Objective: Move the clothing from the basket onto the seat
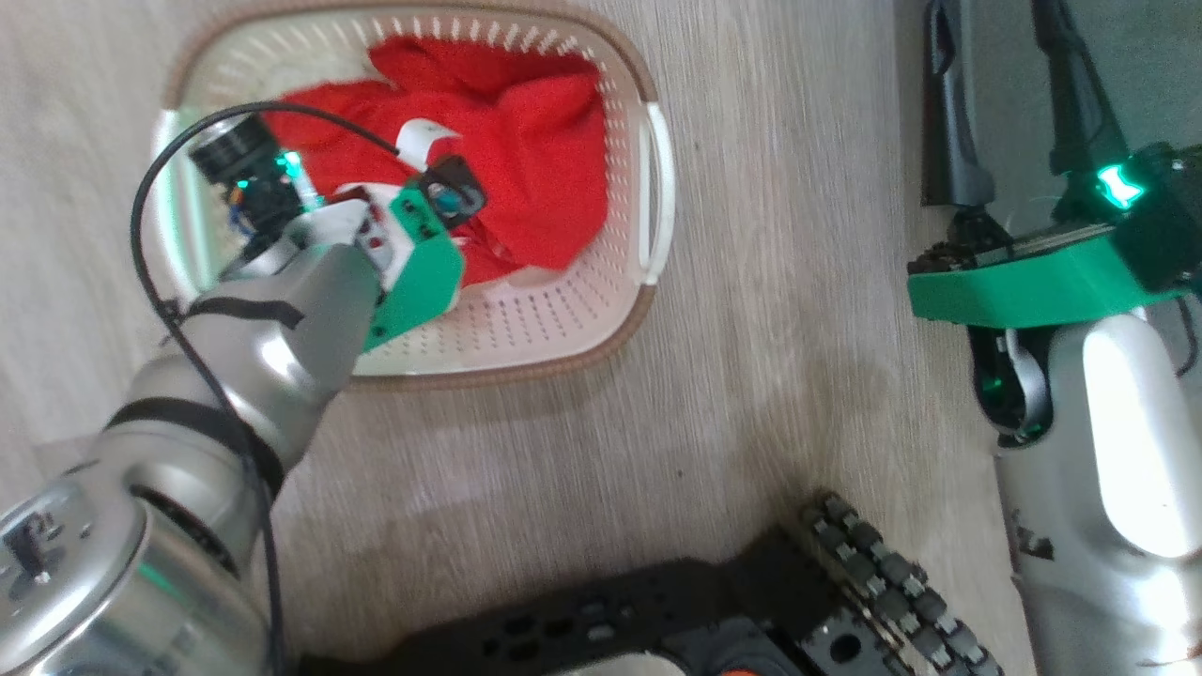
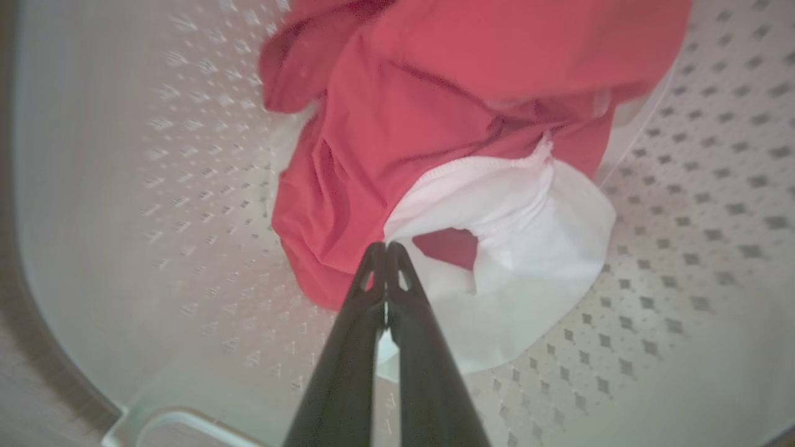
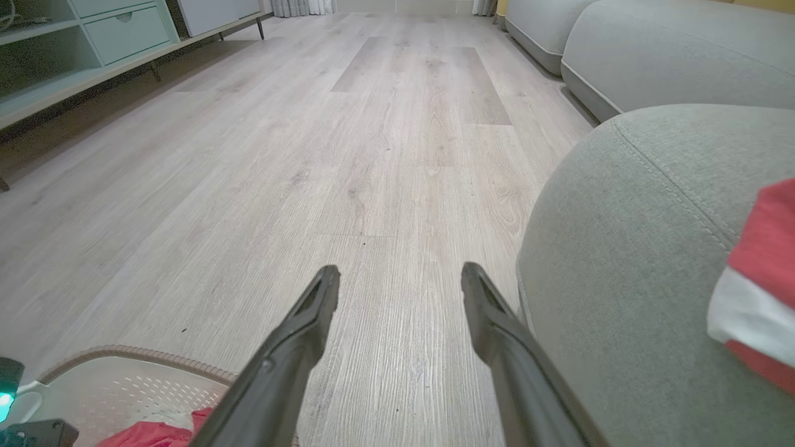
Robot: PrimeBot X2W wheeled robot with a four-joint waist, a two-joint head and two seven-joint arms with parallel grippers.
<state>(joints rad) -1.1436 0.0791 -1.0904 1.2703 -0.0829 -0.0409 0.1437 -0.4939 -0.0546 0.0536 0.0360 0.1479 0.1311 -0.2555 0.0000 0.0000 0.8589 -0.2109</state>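
The cream perforated basket (image 1: 648, 310) stands on the wood floor with red and white clothing (image 1: 535, 160) bunched inside. My left gripper (image 2: 386, 248) reaches down into the basket (image 2: 683, 248), its fingers pressed together at the seam where the garment's red cloth (image 2: 397, 124) meets a white panel (image 2: 534, 248), pinching the fabric. Off to the right, my right gripper (image 1: 1009, 56) hovers open and holds nothing. In the right wrist view, the right gripper (image 3: 400, 276) points over the floor beside the grey seat (image 3: 627, 261). One red and white garment (image 3: 758, 292) lies on the seat.
My dark wheeled base (image 1: 873, 573) sits at the bottom of the head view. More grey sofa sections (image 3: 671, 49) stand beyond the seat. A low cabinet (image 3: 81, 56) lines the far left wall, with open wood floor (image 3: 372, 155) between.
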